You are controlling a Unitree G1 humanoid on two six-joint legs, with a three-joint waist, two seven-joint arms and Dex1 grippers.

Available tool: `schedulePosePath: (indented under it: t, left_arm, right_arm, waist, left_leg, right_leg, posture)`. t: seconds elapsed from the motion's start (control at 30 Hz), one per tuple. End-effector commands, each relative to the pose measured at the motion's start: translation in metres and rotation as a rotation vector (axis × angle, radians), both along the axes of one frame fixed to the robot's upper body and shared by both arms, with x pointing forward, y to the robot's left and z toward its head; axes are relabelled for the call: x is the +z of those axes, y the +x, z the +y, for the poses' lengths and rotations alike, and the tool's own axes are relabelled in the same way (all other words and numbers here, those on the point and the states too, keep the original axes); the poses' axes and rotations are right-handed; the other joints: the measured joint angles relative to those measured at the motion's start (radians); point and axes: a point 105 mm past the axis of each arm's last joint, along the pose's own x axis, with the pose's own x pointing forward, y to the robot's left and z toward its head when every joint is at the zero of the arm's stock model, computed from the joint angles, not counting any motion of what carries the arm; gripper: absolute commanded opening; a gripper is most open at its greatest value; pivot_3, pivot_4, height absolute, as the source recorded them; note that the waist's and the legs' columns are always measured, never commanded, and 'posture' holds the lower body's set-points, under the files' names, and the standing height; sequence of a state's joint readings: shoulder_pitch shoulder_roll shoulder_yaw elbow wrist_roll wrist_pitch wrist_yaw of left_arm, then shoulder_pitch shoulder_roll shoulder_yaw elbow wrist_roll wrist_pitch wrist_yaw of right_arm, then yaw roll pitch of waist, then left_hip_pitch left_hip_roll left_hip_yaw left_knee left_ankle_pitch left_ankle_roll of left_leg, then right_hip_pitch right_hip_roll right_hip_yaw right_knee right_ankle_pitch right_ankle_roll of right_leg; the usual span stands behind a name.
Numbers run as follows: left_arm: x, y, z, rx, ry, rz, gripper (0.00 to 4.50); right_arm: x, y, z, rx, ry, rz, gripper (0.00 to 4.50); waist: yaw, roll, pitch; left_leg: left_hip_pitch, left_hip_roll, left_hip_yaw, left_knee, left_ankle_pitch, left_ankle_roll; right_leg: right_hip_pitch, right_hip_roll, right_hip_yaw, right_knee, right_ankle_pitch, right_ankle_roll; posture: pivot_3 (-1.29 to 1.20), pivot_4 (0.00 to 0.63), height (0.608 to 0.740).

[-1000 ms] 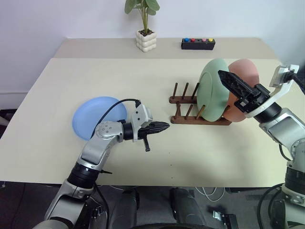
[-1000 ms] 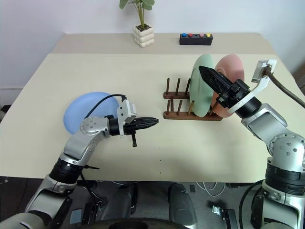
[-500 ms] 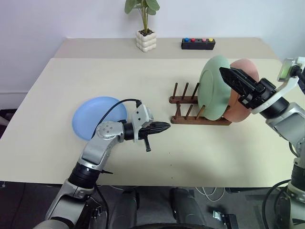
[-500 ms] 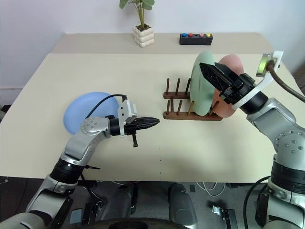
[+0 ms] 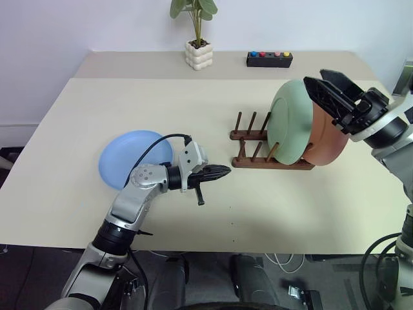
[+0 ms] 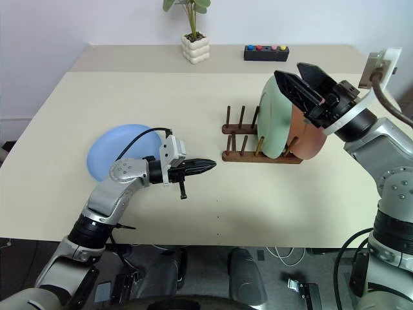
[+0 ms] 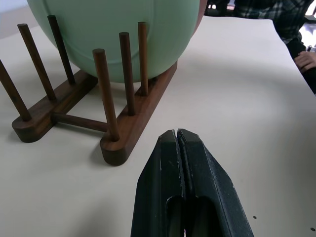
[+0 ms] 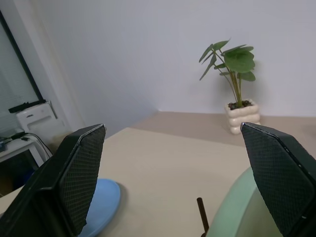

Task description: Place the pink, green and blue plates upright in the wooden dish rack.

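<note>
spanning pale beige table (image 5: 271, 213), white wall (image 5: 97, 26), possibly window (image 8: 15, 84)

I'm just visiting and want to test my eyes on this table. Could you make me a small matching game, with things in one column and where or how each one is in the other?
Things:
1. blue plate
2. green plate
3. left gripper
4. right gripper

States:
A. standing upright in the wooden dish rack
B. shut, holding nothing
C. lying flat on the table
D. open, above the racked plates

Pairs: 1-C, 2-A, 3-B, 4-D
</note>
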State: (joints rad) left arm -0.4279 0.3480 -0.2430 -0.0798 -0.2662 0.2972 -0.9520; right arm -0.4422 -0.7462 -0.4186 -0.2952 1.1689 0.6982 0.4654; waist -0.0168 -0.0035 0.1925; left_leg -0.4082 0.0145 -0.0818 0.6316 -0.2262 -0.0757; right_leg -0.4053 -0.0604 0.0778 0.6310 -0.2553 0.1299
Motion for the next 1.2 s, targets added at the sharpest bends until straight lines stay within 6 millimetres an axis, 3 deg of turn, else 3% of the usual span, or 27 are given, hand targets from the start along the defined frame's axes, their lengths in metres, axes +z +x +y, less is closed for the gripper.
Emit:
schedulePosePath:
  t: [0.03,0.13,0.17,0.2,0.27,0.4,0.47,0.57,0.6,0.73,0.87,1.03,1.13,1.2]
  left_arm:
    - [0.015,0.004,0.008,0.029,-0.023,-0.050,0.00]
    - [0.033,0.018,0.032,0.163,-0.082,-0.086,0.00]
    - [0.040,0.025,0.041,0.223,-0.110,-0.095,0.50]
    - [0.047,0.036,0.056,0.320,-0.133,-0.089,0.70]
    - [0.057,0.054,0.100,0.553,-0.136,-0.106,1.65]
    - [0.070,0.064,0.177,0.911,-0.128,-0.125,3.63]
    - [0.071,0.066,0.206,1.067,-0.104,-0.122,4.43]
    - [0.055,0.064,0.266,1.399,-0.031,0.004,4.43]
    - [0.047,0.058,0.274,1.434,-0.027,0.065,4.43]
    - [0.019,0.041,0.272,1.426,-0.021,0.282,4.43]
    - [-0.004,0.031,0.270,1.441,0.093,0.377,4.43]
    - [-0.011,0.031,0.252,1.353,0.062,0.424,4.43]
    - [-0.016,0.031,0.252,1.364,0.051,0.437,3.56]
    - [-0.016,0.032,0.254,1.372,0.052,0.430,2.64]
  right_arm:
    - [0.012,-0.021,0.029,0.077,-0.223,-0.151,4.45]
    - [-0.003,-0.030,0.058,0.155,-0.453,-0.229,4.45]
    - [-0.006,-0.031,0.064,0.173,-0.493,-0.245,4.50]
    - [-0.010,-0.031,0.071,0.200,-0.523,-0.247,4.50]
    - [-0.022,-0.033,0.085,0.254,-0.601,-0.273,4.50]
    - [-0.038,-0.027,0.097,0.298,-0.661,-0.294,4.50]
    - [-0.045,-0.025,0.100,0.311,-0.690,-0.305,4.50]
    - [-0.054,-0.022,0.105,0.343,-0.713,-0.314,4.50]
    - [-0.056,-0.021,0.107,0.353,-0.710,-0.315,4.50]
    - [-0.062,-0.018,0.111,0.384,-0.707,-0.314,4.50]
    - [-0.064,-0.018,0.115,0.401,-0.696,-0.318,4.50]
    - [-0.067,-0.018,0.117,0.410,-0.693,-0.317,4.50]
    - [-0.070,-0.017,0.116,0.402,-0.696,-0.312,4.50]
    - [-0.071,-0.017,0.115,0.398,-0.695,-0.307,4.50]
  waist:
    - [-0.002,0.000,0.000]
    - [-0.004,0.000,0.000]
    - [-0.005,0.000,0.000]
    - [-0.005,-0.001,0.001]
    - [-0.005,-0.001,0.001]
    - [-0.005,-0.002,0.002]
    - [-0.002,-0.003,0.002]
    - [0.003,-0.005,0.003]
    - [0.000,-0.006,0.003]
    - [-0.004,-0.009,0.004]
    - [-0.001,-0.012,0.005]
    - [-0.001,-0.012,0.005]
    - [-0.001,-0.012,0.005]
    - [-0.001,-0.012,0.005]
  left_leg:
    - [0.000,0.000,0.000,0.000,0.000,0.000]
    - [0.000,0.001,0.000,-0.001,0.000,0.000]
    - [0.000,0.001,0.000,-0.001,0.000,0.000]
    - [0.000,0.001,0.000,-0.001,0.000,0.000]
    - [0.000,0.001,0.000,0.000,0.000,0.000]
    - [0.000,0.001,0.000,-0.001,0.000,0.000]
    - [0.000,0.001,0.000,-0.001,0.000,0.000]
    - [-0.001,0.000,0.000,-0.001,0.000,0.000]
    - [-0.001,0.000,-0.001,-0.001,0.000,0.000]
    - [-0.001,0.001,-0.001,-0.001,0.000,0.000]
    - [-0.001,0.001,-0.002,-0.001,0.000,0.000]
    - [0.000,0.001,-0.002,-0.001,0.000,-0.001]
    - [0.000,0.001,-0.002,-0.001,0.000,-0.001]
    - [0.000,0.001,-0.002,-0.001,0.000,-0.001]
  right_leg:
    - [0.000,0.000,0.000,0.000,0.000,0.000]
    - [-0.001,0.001,0.000,0.000,0.000,0.000]
    - [-0.001,0.001,0.000,0.000,0.000,0.000]
    - [-0.001,0.001,0.000,0.000,0.000,0.000]
    - [-0.001,0.001,0.000,0.000,0.000,0.000]
    - [-0.002,0.001,0.000,0.000,0.002,0.004]
    - [-0.002,0.000,0.000,-0.001,0.002,0.004]
    - [-0.001,0.000,-0.001,0.000,0.002,0.004]
    - [-0.001,0.000,-0.001,0.000,0.002,0.004]
    - [-0.002,0.000,-0.001,0.000,0.002,0.004]
    - [-0.002,0.000,-0.003,0.001,0.002,0.004]
    - [-0.001,0.000,-0.003,0.001,0.002,0.003]
    - [-0.001,0.000,-0.003,0.001,0.002,0.003]
    - [-0.001,0.000,-0.003,0.001,0.002,0.003]
  posture:
    - [0.00,0.150,0.730]
    - [0.00,0.150,0.730]
    - [0.00,0.150,0.730]
    - [0.00,0.150,0.730]
    - [0.00,0.150,0.730]
    - [0.00,0.150,0.730]
    - [0.00,0.150,0.730]
    - [0.00,0.150,0.730]
    - [0.00,0.150,0.730]
    - [0.00,0.150,0.730]
    - [0.00,0.150,0.730]
    - [0.00,0.150,0.730]
    - [0.00,0.150,0.730]
    - [0.00,0.150,0.730]
